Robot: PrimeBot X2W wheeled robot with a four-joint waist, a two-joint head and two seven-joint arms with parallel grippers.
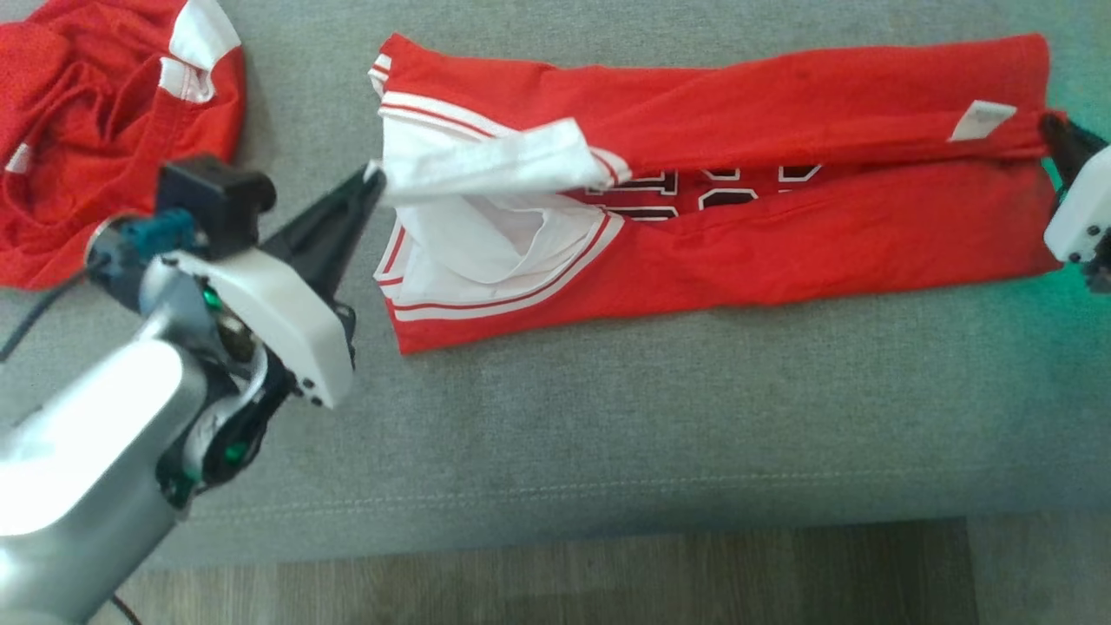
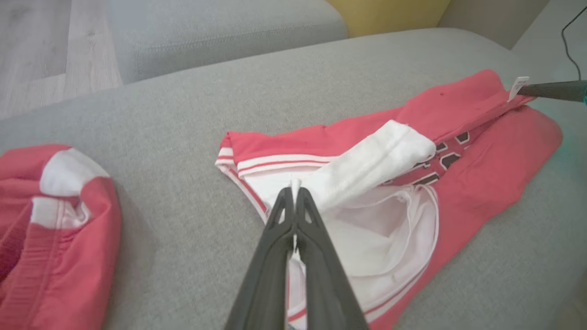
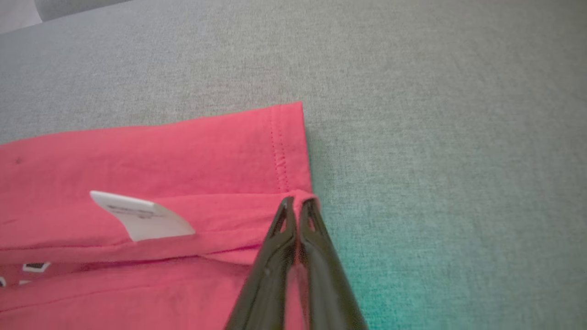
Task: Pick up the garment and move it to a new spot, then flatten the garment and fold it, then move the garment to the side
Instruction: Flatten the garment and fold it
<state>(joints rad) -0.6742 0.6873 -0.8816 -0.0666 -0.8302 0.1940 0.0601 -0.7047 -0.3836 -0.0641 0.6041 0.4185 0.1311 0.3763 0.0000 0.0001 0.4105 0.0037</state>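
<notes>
Got my left claw (image 2: pixel 293 190) pinched shut on the white end of the jersey (image 1: pixel 781 252) and my right claw (image 3: pixel 296 201) clamped on its hem corner, keeping it stretched flat across the sofa cushion (image 1: pixel 608 417), I'd guess for a lengthwise fold.

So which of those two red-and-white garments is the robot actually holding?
The flat red jersey with lettering, pinched at both ends; the crumpled red garment lies loose, apart.
</notes>
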